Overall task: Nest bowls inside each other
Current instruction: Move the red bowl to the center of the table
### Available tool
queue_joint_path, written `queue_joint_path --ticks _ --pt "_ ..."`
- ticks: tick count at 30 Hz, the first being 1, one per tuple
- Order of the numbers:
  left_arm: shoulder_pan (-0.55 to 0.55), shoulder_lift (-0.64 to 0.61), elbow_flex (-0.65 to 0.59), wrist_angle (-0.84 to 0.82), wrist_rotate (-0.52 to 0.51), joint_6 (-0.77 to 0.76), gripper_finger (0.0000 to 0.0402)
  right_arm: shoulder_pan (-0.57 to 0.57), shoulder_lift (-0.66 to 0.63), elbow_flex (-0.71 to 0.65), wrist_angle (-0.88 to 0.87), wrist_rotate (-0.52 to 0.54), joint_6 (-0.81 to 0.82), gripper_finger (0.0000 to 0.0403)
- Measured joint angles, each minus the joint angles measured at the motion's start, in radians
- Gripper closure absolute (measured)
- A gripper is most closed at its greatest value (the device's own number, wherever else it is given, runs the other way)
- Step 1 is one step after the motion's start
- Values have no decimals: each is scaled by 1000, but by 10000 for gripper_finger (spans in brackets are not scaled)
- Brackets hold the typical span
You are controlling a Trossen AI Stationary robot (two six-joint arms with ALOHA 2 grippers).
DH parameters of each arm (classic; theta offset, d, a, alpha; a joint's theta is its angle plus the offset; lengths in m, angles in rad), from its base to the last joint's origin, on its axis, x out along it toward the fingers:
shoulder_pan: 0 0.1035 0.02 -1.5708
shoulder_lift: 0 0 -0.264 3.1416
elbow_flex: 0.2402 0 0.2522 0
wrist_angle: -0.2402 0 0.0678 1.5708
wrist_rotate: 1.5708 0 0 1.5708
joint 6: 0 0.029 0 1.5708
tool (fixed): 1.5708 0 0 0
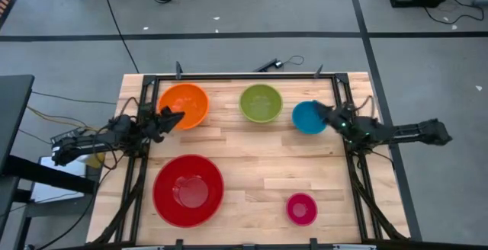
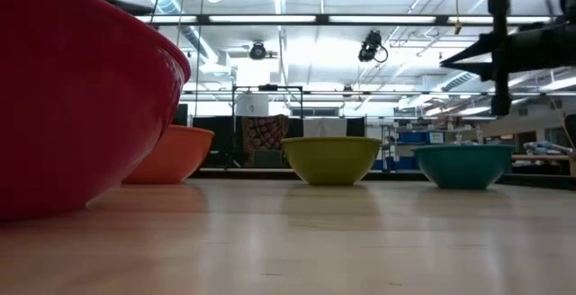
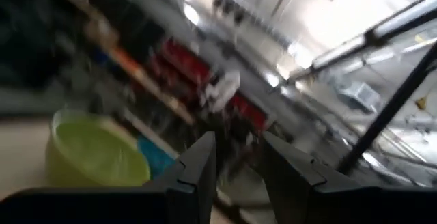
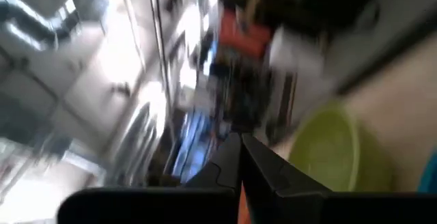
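Five bowls stand apart on the wooden table, each on its base. The orange (image 1: 183, 105), lime green (image 1: 261, 103) and blue (image 1: 308, 117) bowls form a far row. The large red bowl (image 1: 188, 190) is near left and the small pink one (image 1: 301, 209) near right. My left gripper (image 1: 177, 117) hovers open over the orange bowl's near rim, with nothing between its fingers (image 3: 198, 162). My right gripper (image 1: 319, 111) is shut and held level above the blue bowl's right edge, clear of the bowl (image 2: 463, 165).
Black frame rails (image 1: 145, 97) run along the table's left, right and far edges under both arms. Bare wood (image 1: 259, 158) lies between the far row and the two near bowls. Cables (image 1: 46, 116) trail off the left side.
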Motion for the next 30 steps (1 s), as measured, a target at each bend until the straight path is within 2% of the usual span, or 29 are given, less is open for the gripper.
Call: queue_joint_path --ticks 4,7,12,15,18,23,26,30 --pt "0 30 1 -57 132 -78 285 12 246 94 103 -86 46 385" --pt "0 59 19 -102 202 -107 285 13 450 234 125 -136 -18 385" --pt "0 104 117 -158 346 -161 285 13 789 517 125 -213 -164 382" --pt "0 124 196 -291 411 -128 285 1 961 671 123 -217 -251 380" --pt "0 136 292 -467 425 -66 285 -30 1100 797 120 -258 -252 378" --pt "0 154 415 -785 394 100 285 -62 1294 962 8 -495 -241 365" --pt "0 155 452 -867 369 137 285 -59 1393 1040 -46 -626 -214 345" --pt "0 155 453 -878 363 156 285 -46 1516 1152 -91 -786 -217 310"
